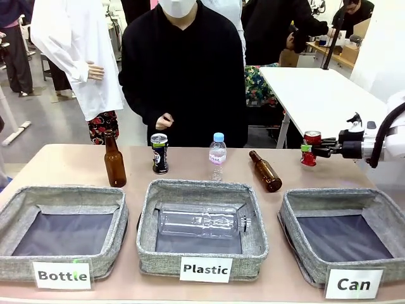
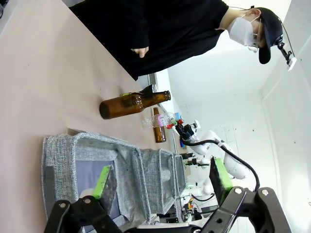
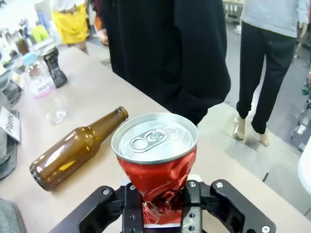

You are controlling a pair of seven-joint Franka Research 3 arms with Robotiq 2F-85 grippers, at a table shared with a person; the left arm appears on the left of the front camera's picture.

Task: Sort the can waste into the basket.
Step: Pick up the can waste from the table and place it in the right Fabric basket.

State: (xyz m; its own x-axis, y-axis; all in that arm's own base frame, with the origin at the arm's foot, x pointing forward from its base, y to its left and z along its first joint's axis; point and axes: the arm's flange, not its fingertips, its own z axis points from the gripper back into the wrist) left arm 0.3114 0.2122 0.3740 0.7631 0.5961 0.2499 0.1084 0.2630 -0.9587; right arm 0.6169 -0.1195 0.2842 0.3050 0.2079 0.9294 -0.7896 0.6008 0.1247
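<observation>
Red and dented, the can (image 3: 160,170) is pinched low between your right fingers (image 3: 192,206), its base hidden, at the far right of the desk (image 1: 76,164); your left fingers (image 2: 103,182) gape apart.

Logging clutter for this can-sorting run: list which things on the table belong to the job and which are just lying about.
Job: red can, dented, held in the right gripper; black can, standing; basket labelled Can.

Lying about: standing brown bottle; lying brown bottle; small water bottle; Plastic basket holding a clear bottle; Bottle basket.
</observation>
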